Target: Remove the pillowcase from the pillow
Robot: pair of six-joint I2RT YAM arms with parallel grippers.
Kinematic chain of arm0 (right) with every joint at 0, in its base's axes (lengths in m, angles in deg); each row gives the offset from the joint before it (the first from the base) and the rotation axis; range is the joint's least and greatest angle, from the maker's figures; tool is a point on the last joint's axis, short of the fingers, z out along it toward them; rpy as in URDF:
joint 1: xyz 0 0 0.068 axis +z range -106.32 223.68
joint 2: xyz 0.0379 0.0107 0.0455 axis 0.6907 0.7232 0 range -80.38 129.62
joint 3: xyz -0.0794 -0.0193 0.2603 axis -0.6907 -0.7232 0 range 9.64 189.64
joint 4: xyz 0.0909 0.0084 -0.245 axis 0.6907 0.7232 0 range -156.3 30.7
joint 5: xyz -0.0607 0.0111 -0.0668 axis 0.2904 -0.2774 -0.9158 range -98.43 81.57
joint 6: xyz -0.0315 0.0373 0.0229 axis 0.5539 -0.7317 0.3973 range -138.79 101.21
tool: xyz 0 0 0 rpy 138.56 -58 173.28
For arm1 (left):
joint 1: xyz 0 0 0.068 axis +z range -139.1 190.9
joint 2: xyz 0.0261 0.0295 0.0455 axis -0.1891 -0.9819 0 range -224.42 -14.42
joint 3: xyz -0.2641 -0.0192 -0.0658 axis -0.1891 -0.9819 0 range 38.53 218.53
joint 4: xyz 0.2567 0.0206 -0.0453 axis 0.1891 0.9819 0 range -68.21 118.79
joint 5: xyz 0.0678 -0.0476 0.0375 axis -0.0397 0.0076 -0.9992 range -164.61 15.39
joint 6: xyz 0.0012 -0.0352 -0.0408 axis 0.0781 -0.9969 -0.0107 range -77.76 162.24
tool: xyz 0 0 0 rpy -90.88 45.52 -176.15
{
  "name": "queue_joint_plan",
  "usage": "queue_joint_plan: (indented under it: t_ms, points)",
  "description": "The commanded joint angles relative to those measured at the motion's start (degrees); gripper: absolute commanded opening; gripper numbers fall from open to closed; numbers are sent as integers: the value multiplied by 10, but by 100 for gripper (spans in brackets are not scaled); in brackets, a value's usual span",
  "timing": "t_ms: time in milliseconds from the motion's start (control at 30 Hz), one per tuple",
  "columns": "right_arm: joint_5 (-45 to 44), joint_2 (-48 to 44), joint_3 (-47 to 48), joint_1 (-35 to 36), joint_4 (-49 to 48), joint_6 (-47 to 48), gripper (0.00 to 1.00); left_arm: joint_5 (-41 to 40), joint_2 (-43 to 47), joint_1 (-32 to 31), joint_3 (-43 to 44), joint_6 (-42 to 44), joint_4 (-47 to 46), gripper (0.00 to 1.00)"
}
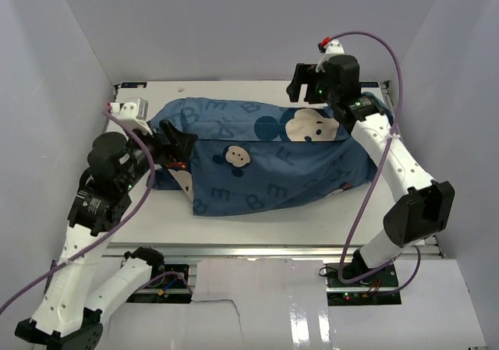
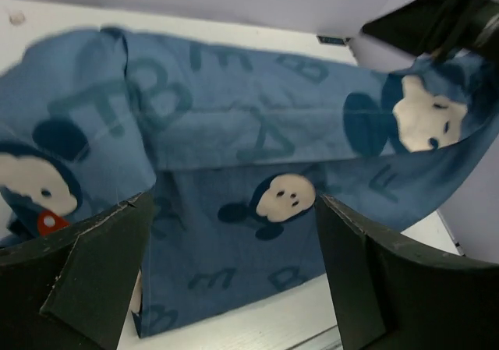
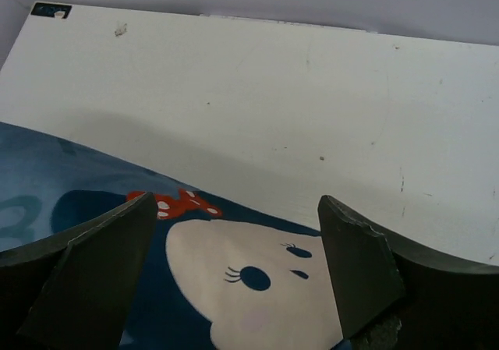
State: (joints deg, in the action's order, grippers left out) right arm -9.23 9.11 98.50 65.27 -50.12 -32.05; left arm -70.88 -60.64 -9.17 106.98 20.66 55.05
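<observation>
The blue pillowcase (image 1: 265,159) with mouse faces and pale letters lies plump across the white table, and it fills most of the left wrist view (image 2: 234,132). The pillow is hidden inside it. My left gripper (image 1: 176,144) is open at the case's left end; in its own view (image 2: 234,288) the fingers stand wide apart over the fabric with nothing pinched. My right gripper (image 1: 307,93) hangs open high above the case's back edge, right of centre. Between its fingers (image 3: 234,280) I see a mouse face with a red bow, and no fabric is gripped.
The white table (image 1: 257,227) shows as a strip in front of the case, and more bare top (image 3: 273,93) lies behind it. Pale walls (image 1: 234,22) enclose the back and both sides. Both arm bases sit at the near edge.
</observation>
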Motion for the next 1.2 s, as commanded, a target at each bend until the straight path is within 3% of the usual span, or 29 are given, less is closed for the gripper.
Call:
queue_joint_plan:
  t_ms: [0, 67, 200, 233, 333, 367, 500, 600, 767, 867, 1033, 1167]
  points:
    - [33, 5, 138, -2, 45, 17, 90, -5, -33, 1, -79, -26, 2, 96]
    - [40, -4, 192, 7, 68, 21, 90, -28, -82, 1, -113, -31, -47, 96]
    - [72, -68, 170, 29, 63, 50, 90, 6, -197, 6, -111, -23, -157, 96]
    - [83, -73, 168, 35, 77, 53, 90, 49, -227, 7, -101, -15, -168, 96]
    - [117, -113, 124, 51, 77, 57, 90, 37, -319, 7, -18, -4, -158, 96]
    - [121, -127, 66, 55, 67, 54, 90, 36, -326, 8, 7, -3, -162, 96]
    - [119, -219, -101, 60, -30, 37, 90, 34, -284, 7, 24, -3, -169, 97]
    - [122, -237, -172, 62, -69, 27, 90, -3, -223, 8, 10, -1, -152, 97]
    - [119, -224, -253, 86, -113, 16, 91, -133, -160, 9, -73, -22, -148, 97]
    - [99, -207, -270, 114, -106, 19, 91, -174, -184, 18, -107, -47, -119, 95]
    - [26, -172, -261, 184, -88, 29, 91, -76, -208, 64, -179, -89, -194, 93]
    - [17, -192, -279, 210, -89, 34, 91, -72, -216, 77, -224, -81, -283, 91]
